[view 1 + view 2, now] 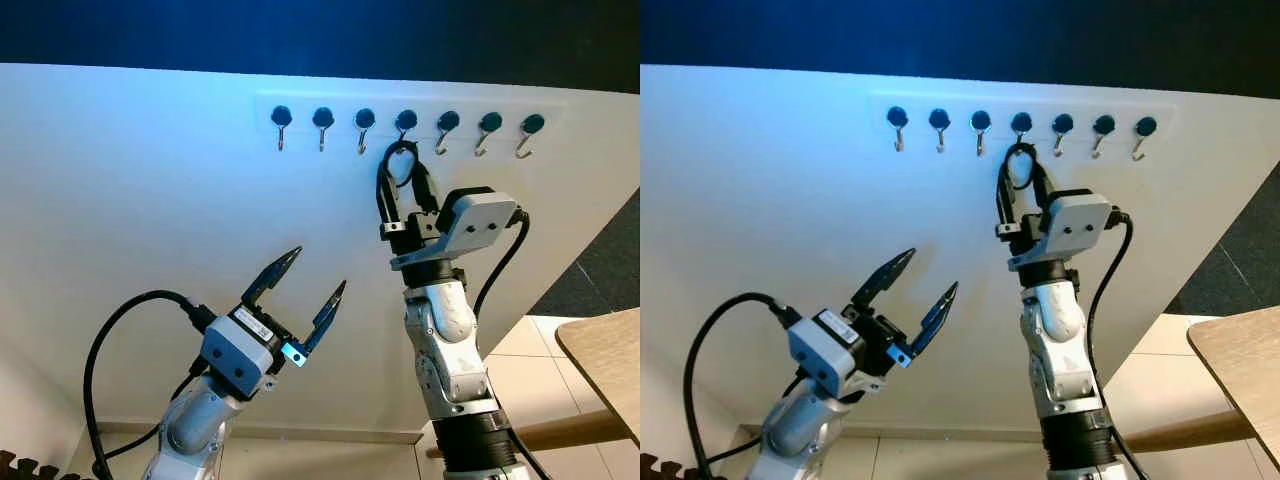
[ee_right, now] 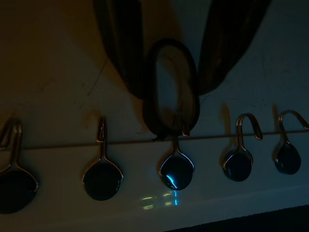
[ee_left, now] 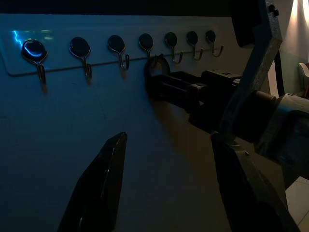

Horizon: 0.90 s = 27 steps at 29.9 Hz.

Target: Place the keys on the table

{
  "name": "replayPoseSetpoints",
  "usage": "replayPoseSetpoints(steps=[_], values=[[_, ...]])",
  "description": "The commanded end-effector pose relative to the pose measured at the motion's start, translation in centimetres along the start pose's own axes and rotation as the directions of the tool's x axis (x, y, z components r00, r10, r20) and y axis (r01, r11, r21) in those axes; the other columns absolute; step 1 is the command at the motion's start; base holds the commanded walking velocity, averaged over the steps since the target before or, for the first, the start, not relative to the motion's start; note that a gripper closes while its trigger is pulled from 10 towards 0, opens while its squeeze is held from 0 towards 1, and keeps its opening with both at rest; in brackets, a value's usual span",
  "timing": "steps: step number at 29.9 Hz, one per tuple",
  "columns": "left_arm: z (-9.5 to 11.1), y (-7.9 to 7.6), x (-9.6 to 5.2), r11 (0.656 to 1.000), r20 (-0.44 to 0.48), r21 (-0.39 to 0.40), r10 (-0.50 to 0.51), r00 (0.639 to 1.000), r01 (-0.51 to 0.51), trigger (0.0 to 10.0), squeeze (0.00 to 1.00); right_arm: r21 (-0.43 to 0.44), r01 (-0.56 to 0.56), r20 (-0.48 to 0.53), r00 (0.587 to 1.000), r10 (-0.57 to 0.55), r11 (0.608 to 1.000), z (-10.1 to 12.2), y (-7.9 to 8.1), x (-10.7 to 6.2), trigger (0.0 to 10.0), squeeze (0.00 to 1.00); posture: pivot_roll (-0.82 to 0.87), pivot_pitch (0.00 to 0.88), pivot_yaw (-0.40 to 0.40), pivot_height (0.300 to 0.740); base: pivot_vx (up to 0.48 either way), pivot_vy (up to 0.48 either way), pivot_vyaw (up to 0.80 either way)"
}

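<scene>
Seven hooks (image 1: 406, 124) are counted in one row on a white rail, fixed high on a white wall (image 1: 130, 200). One dark key loop (image 1: 402, 165) is seen hung on the 4th hook from the left, at approx. 1 o'clock in the head views. No separate keys can be made out on the loop; too dark and small.

Two end effectors are in view. The right end effector (image 1: 405, 190) is raised to the loop, its two fingers set either side of it and close against it, the loop lying between them, as seen also in the right wrist view (image 2: 170, 87). Whether the fingers are actually clamped on the loop cannot be told.

The left end effector (image 1: 315, 275) is held at approx. 7 o'clock of the loop, well apart from it, fingers spread wide, nothing between them, nothing touched. Its fingers (image 3: 104, 188) are seen pointed toward the wall below the rail.

One bench (image 1: 605, 355), light wood, is seen in part at 4 o'clock, over a tiled floor (image 1: 520, 370).
</scene>
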<state>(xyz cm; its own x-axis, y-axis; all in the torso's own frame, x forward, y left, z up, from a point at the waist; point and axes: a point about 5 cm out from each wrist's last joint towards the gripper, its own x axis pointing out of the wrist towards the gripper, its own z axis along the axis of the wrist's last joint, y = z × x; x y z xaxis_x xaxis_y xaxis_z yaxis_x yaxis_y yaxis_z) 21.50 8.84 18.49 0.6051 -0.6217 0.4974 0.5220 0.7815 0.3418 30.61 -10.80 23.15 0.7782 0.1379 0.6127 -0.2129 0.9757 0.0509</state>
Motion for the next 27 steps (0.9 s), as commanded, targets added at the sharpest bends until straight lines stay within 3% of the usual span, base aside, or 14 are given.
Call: replayPoseSetpoints(steps=[1, 2, 27], values=[[0.0, -0.1, -0.1, 1.000, -0.010, 0.021, -0.020, 1.000, 0.021, 10.0, 0.00, 0.008, 0.004, -0.018, 1.000, -0.003, 1.000, -0.3, -0.1, 0.0, 8.3, 0.00, 0.06, 0.086, -0.040, 0.740, 0.000, 0.000, 0.00], [0.1, -0.1, -0.1, 1.000, -0.011, 0.022, -0.021, 1.000, 0.021, 10.0, 0.00, 0.007, 0.002, -0.016, 1.000, -0.002, 1.000, -0.3, -0.1, 0.0, 10.0, 0.00, 0.06, 0.086, -0.040, 0.740, 0.000, 0.000, 0.00], [0.2, 0.0, -0.2, 0.999, -0.008, 0.045, -0.019, 1.000, 0.020, 10.0, 0.00, 0.059, -0.042, 0.130, 0.991, 0.034, 0.997, 2.1, 0.8, 0.3, 10.0, 0.00, 0.06, 0.080, -0.036, 0.740, 0.000, 0.000, 0.00]])
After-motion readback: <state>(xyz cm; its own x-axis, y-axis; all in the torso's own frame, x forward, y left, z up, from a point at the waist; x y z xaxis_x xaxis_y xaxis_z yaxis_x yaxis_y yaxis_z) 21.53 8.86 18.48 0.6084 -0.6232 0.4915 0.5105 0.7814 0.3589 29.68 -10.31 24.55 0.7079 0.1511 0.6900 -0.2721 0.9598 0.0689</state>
